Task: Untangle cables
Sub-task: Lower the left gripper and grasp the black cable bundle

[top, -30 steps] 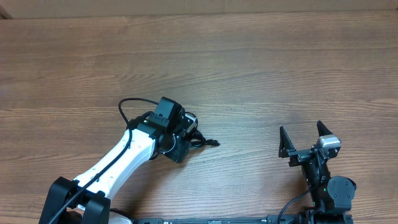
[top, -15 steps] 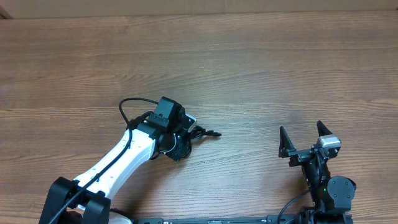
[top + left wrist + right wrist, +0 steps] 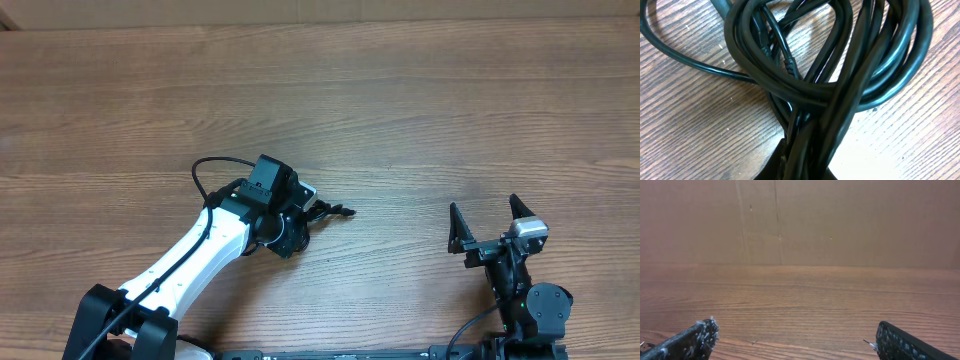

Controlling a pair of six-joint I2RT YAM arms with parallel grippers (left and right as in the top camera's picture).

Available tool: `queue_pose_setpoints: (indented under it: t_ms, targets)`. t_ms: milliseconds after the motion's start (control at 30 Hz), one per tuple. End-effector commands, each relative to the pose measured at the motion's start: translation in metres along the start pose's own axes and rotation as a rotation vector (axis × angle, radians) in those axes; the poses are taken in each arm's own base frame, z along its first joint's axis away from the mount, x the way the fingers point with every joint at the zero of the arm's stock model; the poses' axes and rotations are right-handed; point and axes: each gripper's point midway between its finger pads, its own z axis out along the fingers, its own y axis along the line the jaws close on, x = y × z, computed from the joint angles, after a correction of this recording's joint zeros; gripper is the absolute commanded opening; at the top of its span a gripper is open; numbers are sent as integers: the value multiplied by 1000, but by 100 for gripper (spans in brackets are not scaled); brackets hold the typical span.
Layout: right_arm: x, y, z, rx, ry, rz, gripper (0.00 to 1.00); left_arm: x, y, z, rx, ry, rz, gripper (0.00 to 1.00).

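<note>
So far we had only begun: our left claw [image 3: 802,167] was pinched shut on the cables [image 3: 840,75], one knotted bunch near the middle of the table [image 3: 400,100] (no cord free yet), while our right claw [image 3: 484,215] stood wide and empty.

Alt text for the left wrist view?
Close-up of a knotted bundle of black cables on a wood-grain table. Several strands run down into the left gripper at the bottom edge, jaws shut on them; one loose loop trails off upper left.

The cables [image 3: 330,211] lie on the table [image 3: 400,100], left of the right arm [image 3: 525,295].
</note>
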Motion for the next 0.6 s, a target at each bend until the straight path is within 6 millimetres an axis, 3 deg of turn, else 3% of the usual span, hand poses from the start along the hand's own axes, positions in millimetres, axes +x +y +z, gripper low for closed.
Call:
queue_pose_setpoints:
  t_ms: [0,567]
  targets:
    - [2,0,0,3,-1,7,100,1,-7,2,30,-1,7,4]
    - [2,0,0,3,-1,7,100,1,-11,1,53,0,-5,4]
